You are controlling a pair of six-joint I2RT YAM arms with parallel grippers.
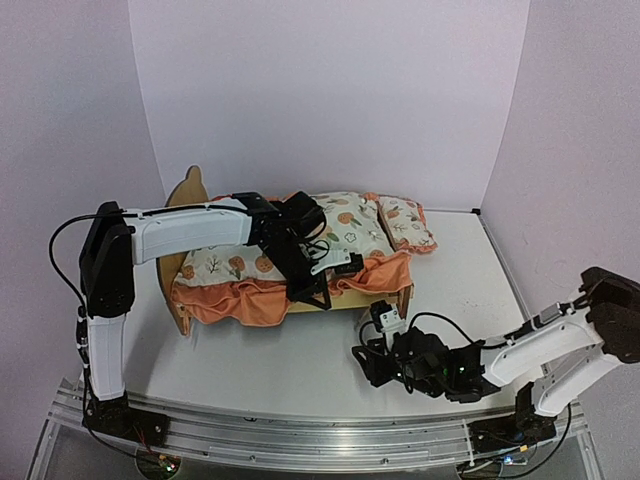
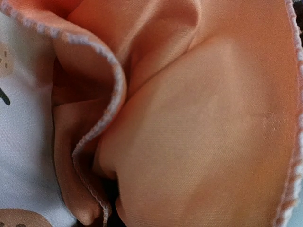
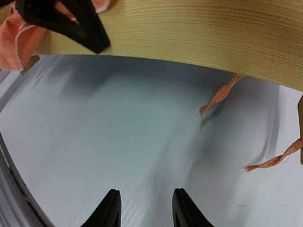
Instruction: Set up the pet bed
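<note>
Pet bed [image 1: 188,192] stands on the white counter [image 1: 290,365], left of centre and toward the back, with its scalloped headboard at the left end and its low footboard at the right. A fruit-print mattress cushion [image 1: 225,265] lies in the frame, and its orange ruffle [image 2: 213,118] spills over the near side rail. A small matching pillow [image 1: 405,222] sits at the footboard end.

The left arm rises from its base, bends at the elbow and reaches level across the bed. Its left hand [image 1: 312,292] points down into the ruffle at the near rail. Orange cloth fills its wrist view and hides the fingers, so I cannot tell whether they are clamped on the fabric.

The right arm lies low along the counter's near edge and stretches left, its wrist camera facing the bed's plywood side rail [image 3: 213,38]. The right hand [image 3: 144,201] is partly spread, with only bare counter between the fingertips. Two twisted orange ties [image 3: 218,97] dangle below the side rail.

Plain pale walls [image 1: 330,90] enclose the counter on three sides. A metal rail [image 1: 300,435] along the near edge carries both arm bases.
</note>
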